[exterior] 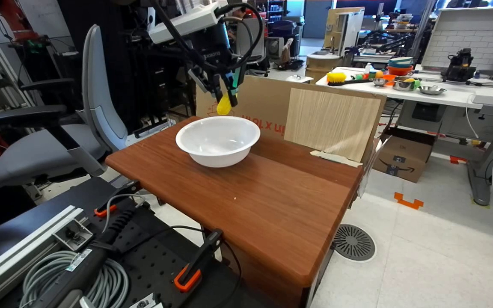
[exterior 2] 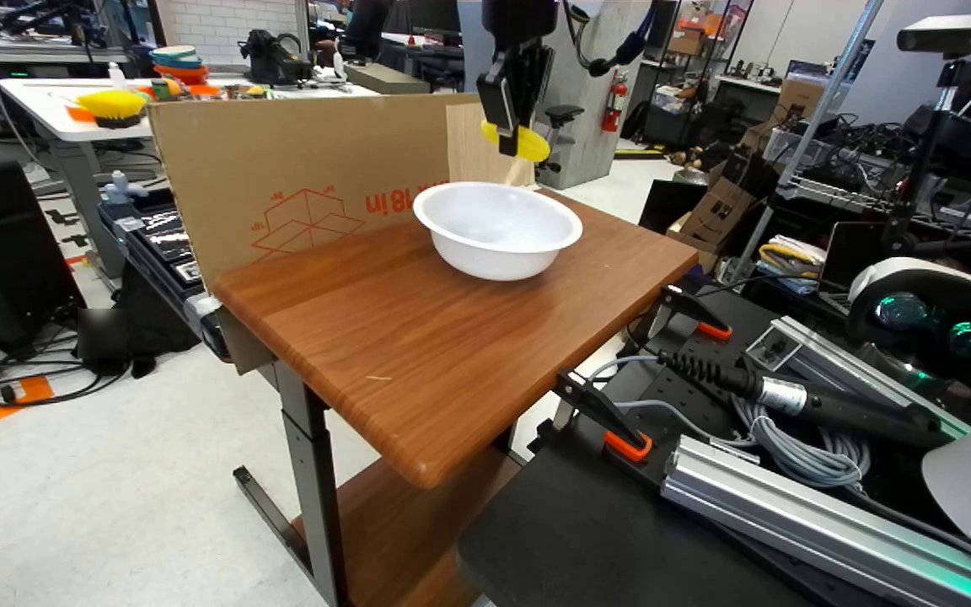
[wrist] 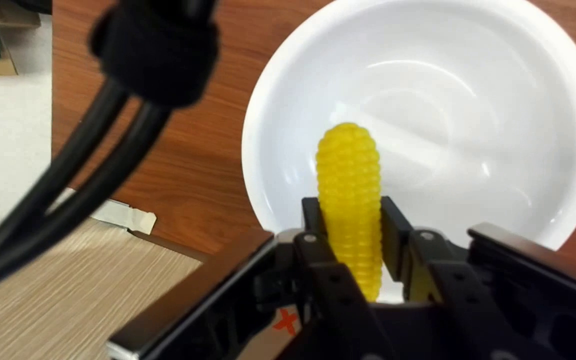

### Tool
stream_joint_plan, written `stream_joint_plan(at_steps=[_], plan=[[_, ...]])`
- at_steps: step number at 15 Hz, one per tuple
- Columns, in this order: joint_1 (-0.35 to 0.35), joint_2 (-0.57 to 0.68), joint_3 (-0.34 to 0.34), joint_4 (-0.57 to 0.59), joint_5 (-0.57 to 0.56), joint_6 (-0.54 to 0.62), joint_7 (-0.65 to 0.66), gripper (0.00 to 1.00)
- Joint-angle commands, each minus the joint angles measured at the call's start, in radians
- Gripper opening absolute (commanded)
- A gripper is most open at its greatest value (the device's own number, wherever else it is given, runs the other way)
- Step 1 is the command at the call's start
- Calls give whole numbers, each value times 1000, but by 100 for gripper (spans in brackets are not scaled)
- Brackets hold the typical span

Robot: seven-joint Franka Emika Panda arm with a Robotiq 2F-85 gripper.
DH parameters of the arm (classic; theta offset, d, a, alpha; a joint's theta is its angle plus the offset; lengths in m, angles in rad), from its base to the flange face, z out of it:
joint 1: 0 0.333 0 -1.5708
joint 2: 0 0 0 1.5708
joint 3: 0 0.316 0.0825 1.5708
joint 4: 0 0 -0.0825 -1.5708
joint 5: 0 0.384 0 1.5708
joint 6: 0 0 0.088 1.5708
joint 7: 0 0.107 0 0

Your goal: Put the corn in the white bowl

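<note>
Above one white bowl [exterior: 218, 143] on one brown table [exterior: 268, 192], one hand [wrist: 352, 217] pinches one yellow corn [wrist: 349, 172].

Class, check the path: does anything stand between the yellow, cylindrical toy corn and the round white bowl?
Nothing visible does: the black gripper holds the bumpy yellow corn above the round glossy white bowl, whose open top is uncovered.

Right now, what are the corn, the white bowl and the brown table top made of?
The corn: probably plastic or rubber, slightly shiny, with molded-looking bumps all one yellow. The white bowl: likely glossy plastic, maybe ceramic; bright reflections show inside. The brown table top: satiny wood or wood-look laminate; grain shows, but I can't tell which.
</note>
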Motion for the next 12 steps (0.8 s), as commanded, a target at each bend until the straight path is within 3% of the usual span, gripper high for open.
stream_joint_plan(at_steps=[1, 12], plan=[[22, 87, 14, 92, -22, -97, -1, 8], [48, 330, -1, 326, -5, -330, -3, 8]])
